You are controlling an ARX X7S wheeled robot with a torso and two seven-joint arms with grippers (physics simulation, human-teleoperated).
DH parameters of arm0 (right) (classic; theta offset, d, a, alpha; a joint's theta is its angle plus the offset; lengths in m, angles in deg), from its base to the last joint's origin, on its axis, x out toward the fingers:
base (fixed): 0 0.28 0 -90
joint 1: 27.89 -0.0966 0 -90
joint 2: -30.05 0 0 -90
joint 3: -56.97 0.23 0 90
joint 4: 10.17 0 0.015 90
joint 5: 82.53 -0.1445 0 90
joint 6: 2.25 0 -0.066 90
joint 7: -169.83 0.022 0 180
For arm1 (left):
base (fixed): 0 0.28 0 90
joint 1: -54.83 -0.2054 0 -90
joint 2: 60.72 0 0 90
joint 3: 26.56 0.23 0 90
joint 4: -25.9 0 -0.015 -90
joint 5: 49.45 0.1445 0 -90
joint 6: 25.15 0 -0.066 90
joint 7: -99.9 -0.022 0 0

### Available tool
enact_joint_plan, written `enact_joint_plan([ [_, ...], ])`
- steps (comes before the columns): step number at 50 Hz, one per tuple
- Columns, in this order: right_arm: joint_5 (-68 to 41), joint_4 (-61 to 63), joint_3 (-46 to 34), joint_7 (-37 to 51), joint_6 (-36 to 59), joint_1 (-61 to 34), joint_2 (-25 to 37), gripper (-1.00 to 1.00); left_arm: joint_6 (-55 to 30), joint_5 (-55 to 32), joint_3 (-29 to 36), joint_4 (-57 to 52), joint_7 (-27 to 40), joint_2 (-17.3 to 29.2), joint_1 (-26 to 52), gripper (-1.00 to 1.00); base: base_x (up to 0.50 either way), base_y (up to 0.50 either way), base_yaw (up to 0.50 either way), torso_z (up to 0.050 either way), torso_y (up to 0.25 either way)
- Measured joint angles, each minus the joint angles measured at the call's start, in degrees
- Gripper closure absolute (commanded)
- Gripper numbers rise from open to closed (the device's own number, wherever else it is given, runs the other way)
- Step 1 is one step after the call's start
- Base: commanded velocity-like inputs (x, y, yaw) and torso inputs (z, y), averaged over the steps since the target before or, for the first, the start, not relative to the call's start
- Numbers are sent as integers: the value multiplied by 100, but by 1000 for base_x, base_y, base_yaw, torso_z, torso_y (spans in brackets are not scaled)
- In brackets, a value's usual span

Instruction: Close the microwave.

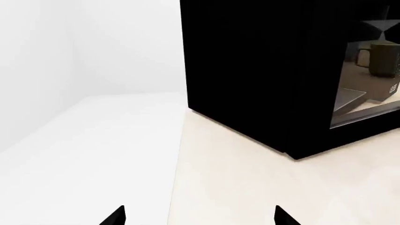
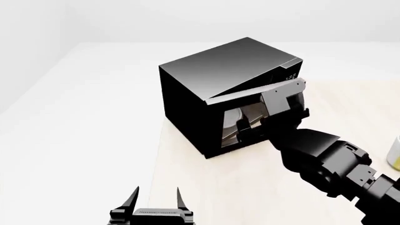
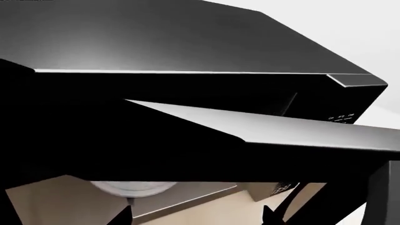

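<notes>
The large black boxy microwave (image 2: 212, 89) sits in the upper middle of the head view, on a pale beige tabletop (image 2: 206, 187), its glass-windowed door (image 2: 250, 119) swung partly out from the front so that a wedge of gap shows along the top edge. The right gripper (image 2: 275, 123) is at the centre right of that frame, up against the outer face of the door near its free edge; from the right wrist view the door's top edge (image 3: 269, 129) runs across the middle of the frame, with a white round plate (image 3: 134, 187) visible inside, low in the picture. Only its two fingertips show there, standing apart with nothing between them. The left gripper (image 2: 156, 202) hangs at the bottom left of the head view, well apart from the microwave, jaws spread and empty. The closing push appears to be under way, the door mostly shut. What remains, as I judge it, is a steady press toward the keypad side until the door meets the frame, keeping contact flat so the fingers do not slip past the edge.
</notes>
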Motion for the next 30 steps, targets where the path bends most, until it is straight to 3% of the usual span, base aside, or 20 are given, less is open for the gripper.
enact_joint_plan([
  [30, -40, -1391, -4, -1124, -66, -370, -603, -100, 0, 0, 0, 0, 0, 0, 0, -100, 0, 0, 0, 0, 0],
])
